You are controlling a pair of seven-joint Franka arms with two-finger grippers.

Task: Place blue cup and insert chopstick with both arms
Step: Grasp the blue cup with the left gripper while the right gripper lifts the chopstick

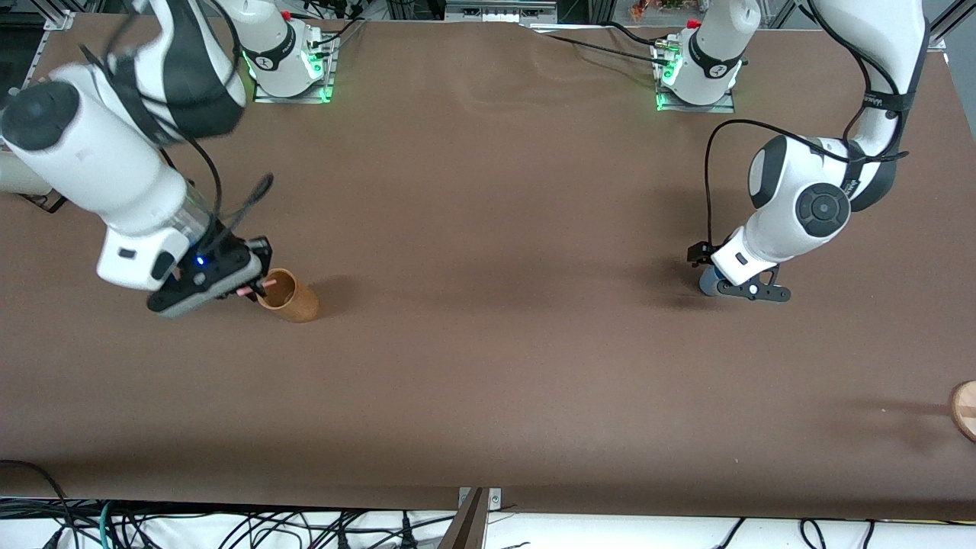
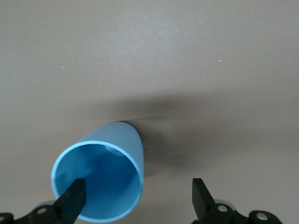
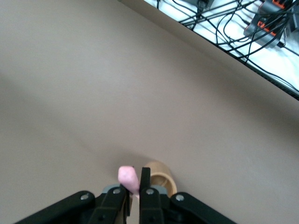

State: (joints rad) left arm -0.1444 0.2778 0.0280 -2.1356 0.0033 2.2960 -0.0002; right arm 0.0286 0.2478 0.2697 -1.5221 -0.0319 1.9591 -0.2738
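The blue cup [image 1: 707, 281] stands on the brown table toward the left arm's end, mostly hidden under my left gripper [image 1: 728, 287]. In the left wrist view the cup [image 2: 114, 140] shows its bright blue inside. My left gripper [image 2: 137, 201] is open, with one finger [image 2: 72, 203] over the cup's mouth and the other finger [image 2: 202, 199] outside it over bare table. My right gripper [image 1: 255, 288] is shut on the pink chopstick [image 1: 245, 291], high above an orange-brown cup [image 1: 291, 297]. The right wrist view shows the chopstick [image 3: 128, 179] between the jaws of my right gripper [image 3: 135, 187].
The orange-brown cup [image 3: 160, 181] stands toward the right arm's end of the table [image 1: 488, 305]. A round wooden piece [image 1: 965, 409] lies at the table's edge toward the left arm's end, nearer to the front camera. Cables hang past the table's front edge.
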